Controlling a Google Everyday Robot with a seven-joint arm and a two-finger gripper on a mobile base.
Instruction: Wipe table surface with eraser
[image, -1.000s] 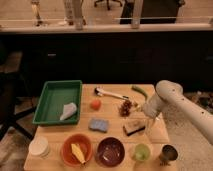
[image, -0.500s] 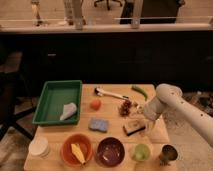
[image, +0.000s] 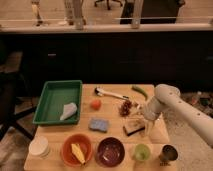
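Dim, warm light falls from above onto the tabletop (image: 112, 107) and gives the wood a yellowish cast. The white arm (image: 172, 100) is the brightest thing in view, lit along its upper side. The end effector (image: 138, 121) hangs low over the eraser (image: 133, 129) at the right, shaded underneath. Behind, the cabinet front (image: 100, 60) lies in deep shadow.

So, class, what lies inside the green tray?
One pale, crumpled object lies in the green tray near its right front corner; the floor beneath it is hidden. The hand is at the eraser, outside the tray.
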